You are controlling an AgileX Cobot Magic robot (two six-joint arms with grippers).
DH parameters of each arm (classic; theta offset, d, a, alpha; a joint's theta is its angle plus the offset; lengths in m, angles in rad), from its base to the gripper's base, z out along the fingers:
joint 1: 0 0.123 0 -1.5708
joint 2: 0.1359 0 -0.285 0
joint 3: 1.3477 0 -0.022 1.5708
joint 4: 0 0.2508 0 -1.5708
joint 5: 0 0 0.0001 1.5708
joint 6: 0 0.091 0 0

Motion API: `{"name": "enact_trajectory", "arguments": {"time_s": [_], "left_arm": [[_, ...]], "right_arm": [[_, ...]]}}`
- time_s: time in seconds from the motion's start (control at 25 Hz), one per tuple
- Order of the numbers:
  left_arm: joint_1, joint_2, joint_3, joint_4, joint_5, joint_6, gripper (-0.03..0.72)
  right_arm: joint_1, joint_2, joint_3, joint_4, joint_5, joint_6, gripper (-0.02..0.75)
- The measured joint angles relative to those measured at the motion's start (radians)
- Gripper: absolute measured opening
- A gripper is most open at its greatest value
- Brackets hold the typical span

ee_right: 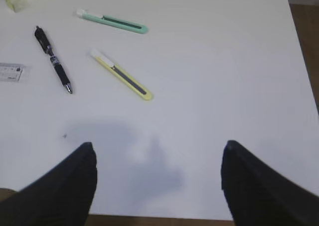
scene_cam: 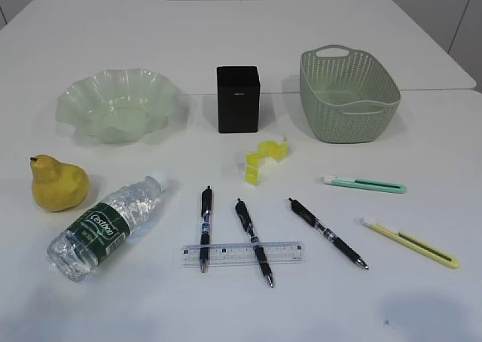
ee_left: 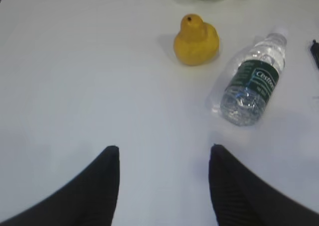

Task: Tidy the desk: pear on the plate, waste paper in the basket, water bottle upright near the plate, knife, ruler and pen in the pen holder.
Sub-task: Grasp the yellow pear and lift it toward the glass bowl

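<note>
White surface [scene_cam: 422,312] with scattered desk items.
Back row: green plate [scene_cam: 117,105], black pen holder [scene_cam: 238,99], basket [scene_cam: 348,95]. Front: pear [scene_cam: 57,184], water bottle [scene_cam: 108,224] lying down, yellow paper [scene_cam: 266,160], three pens [scene_cam: 251,240], ruler [scene_cam: 242,254] on top of two of them, two knives [scene_cam: 364,184].

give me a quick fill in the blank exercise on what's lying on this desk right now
1. The clear plastic water bottle with the dark green label lies on its ____.
2. The number of black pens on the white desk is ____.
3. The clear plastic ruler lies across ____ of the pens.
4. The yellow pear sits in front of the pale green glass ____.

Missing words: side; three; two; plate
</note>
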Motion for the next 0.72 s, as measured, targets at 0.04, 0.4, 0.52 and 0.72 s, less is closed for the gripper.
{"name": "enact_trajectory", "arguments": {"time_s": [0.04, 0.4, 0.52, 0.72], "left_arm": [[0.000, 0.023, -0.014, 0.002, -0.018, 0.000, 0.402], [0.000, 0.233, -0.127, 0.005, -0.080, 0.012, 0.402], [0.000, 0.250, -0.134, 0.005, -0.085, 0.016, 0.402], [-0.030, 0.249, -0.134, 0.007, -0.080, 0.042, 0.402]], "right_arm": [[0.000, 0.016, -0.004, -0.004, -0.008, 0.000, 0.575], [0.000, 0.146, -0.014, -0.019, -0.083, 0.000, 0.575], [0.000, 0.190, -0.014, -0.023, -0.101, 0.000, 0.575], [0.000, 0.268, -0.014, -0.027, -0.121, 0.000, 0.575]]}}
